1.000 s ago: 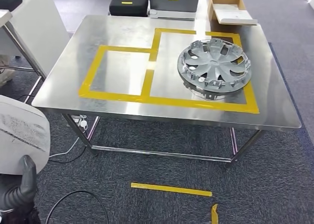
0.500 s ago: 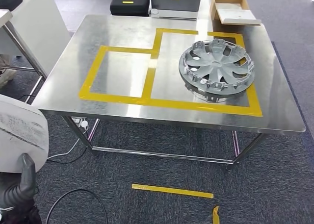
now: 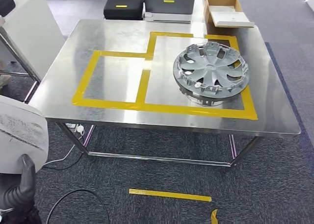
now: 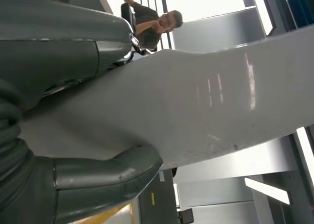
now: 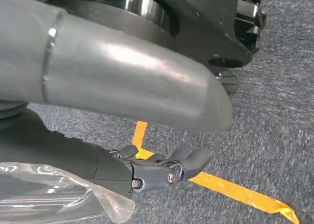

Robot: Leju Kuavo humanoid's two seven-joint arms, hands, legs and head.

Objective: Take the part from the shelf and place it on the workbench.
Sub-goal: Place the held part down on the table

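White-grey part (image 3: 20, 136) sits at the lower left of the head view, clamped in my left hand (image 3: 19, 188). In the left wrist view the thumb lies on one face of the panel and the fingers (image 4: 92, 182) on the other, closed tight on it.

Change over the last second: the whole head picture has shifted. The workbench (image 3: 111, 33) and the hubcap (image 3: 211, 73) on it now sit a little further left in the frame than half a second ago. That is my own body and camera moving, not the things; the hubcap keeps its place inside the right taped box. The part has held the same spot in the frame throughout.

Right hand (image 5: 163, 167) hangs over the carpet (image 3: 277, 185) near a yellow floor strip (image 5: 237, 192), fingers loosely spread, holding nothing.

Judgement: carry phase, final approach. Part not yet over the bench. The left taped box (image 3: 85, 77) looks the likely target (my guess only).
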